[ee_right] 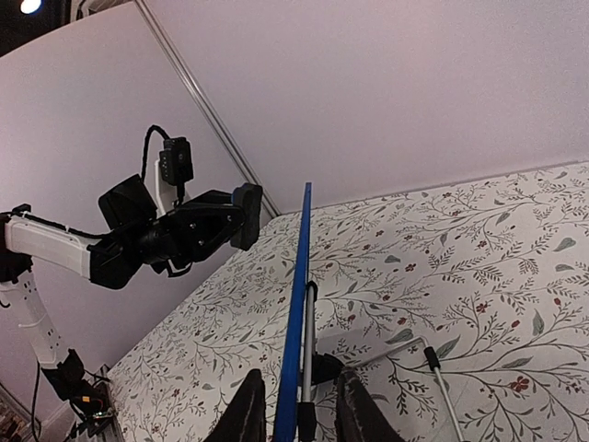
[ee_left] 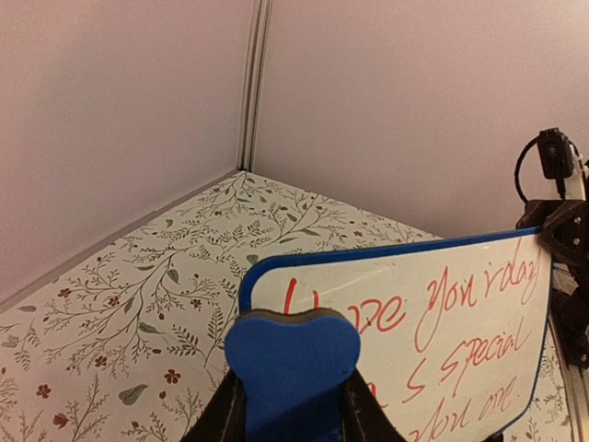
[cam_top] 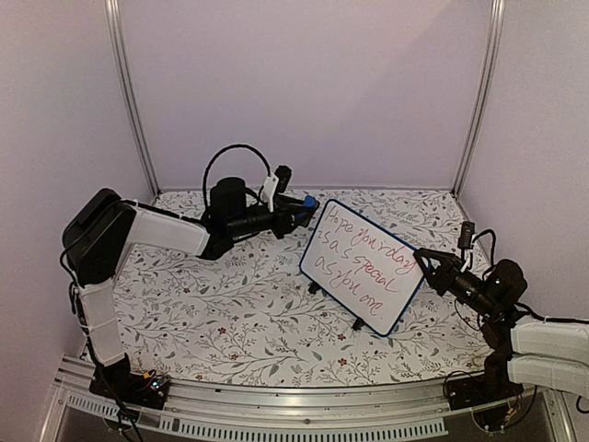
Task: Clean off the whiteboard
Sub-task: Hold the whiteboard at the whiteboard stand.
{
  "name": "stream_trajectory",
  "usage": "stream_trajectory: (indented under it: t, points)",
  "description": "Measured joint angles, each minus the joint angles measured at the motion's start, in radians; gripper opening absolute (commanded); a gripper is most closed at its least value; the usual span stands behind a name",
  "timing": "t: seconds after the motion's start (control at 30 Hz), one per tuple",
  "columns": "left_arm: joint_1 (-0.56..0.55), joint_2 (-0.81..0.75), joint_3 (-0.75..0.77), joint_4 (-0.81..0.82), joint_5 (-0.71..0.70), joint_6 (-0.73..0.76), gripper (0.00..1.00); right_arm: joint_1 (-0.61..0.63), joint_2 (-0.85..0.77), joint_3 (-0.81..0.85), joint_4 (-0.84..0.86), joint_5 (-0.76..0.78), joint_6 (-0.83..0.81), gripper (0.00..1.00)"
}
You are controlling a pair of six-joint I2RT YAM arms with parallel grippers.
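The whiteboard (cam_top: 363, 262), bearing red handwriting, stands upright on its feet at 3 o'clock of the desk (cam_top: 230, 313) centre. At its 3 o'clock edge, the right gripper (cam_top: 425, 262) straddles the blue frame, jaws narrowly apart. At its 11 o'clock corner, the left gripper (cam_top: 296, 212) clamps a blue eraser (ee_left: 293, 368).

White whiteboard (cam_top: 363, 267) with dark blue frame and red handwriting, blue eraser (ee_left: 293, 368), floral-patterned table (cam_top: 230, 313)

Floral-patterned worktop (cam_top: 230, 313); a framed whiteboard (cam_top: 363, 267) stands on it on two black feet (cam_top: 315, 288), right of centre.
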Motion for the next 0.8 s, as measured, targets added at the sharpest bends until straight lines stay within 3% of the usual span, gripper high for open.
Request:
stream_trajectory:
  t: [0.23,0.8]
  points:
    - [0.000,0.010,0.000,0.000,0.002,0.000,0.05,0.000,0.031,0.002,0.034,-0.019,0.014,0.00]
    - [-0.020,0.017,0.038,-0.092,-0.032,0.067,0.00,0.000,0.031,0.018,0.008,-0.034,0.021,0.00]
